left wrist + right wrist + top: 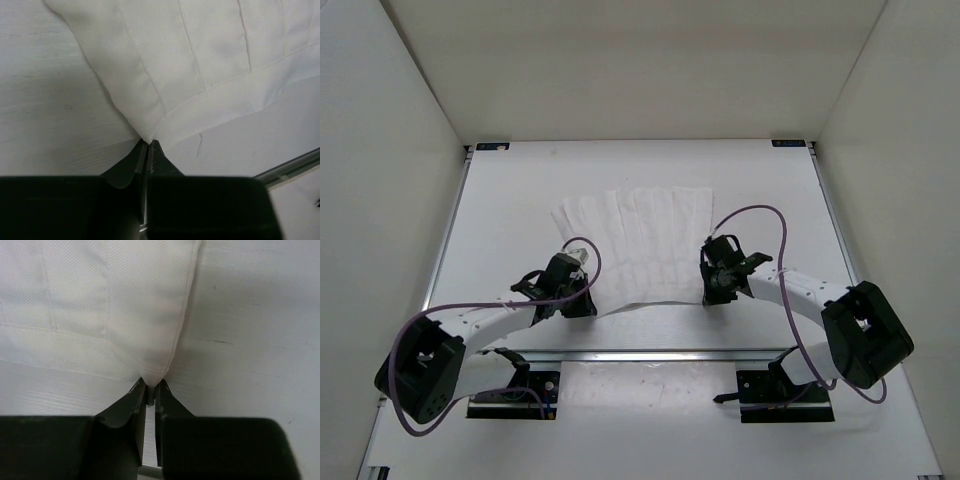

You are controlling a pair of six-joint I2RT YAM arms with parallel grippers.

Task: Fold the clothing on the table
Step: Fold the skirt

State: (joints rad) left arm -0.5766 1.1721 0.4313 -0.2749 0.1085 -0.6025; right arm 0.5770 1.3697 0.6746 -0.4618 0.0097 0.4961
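The clothing (640,240) is a thin white fabric piece with parallel crease lines, spread flat on the table (510,210) between the two arms. My left gripper (582,300) is at its near left corner and shut on the clothing (200,55), the corner pinched between the dark fingertips (149,145). My right gripper (718,292) is at the near right corner, shut on the clothing (100,305), whose corner bunches into the narrow gap of the jaws (150,387). The near hem between the grippers is slightly lifted.
A metal rail (650,352) runs across the near edge of the table, just in front of both grippers, and also shows as a rail (290,167) in the left wrist view. White walls enclose the table on three sides. Purple cables loop off both arms.
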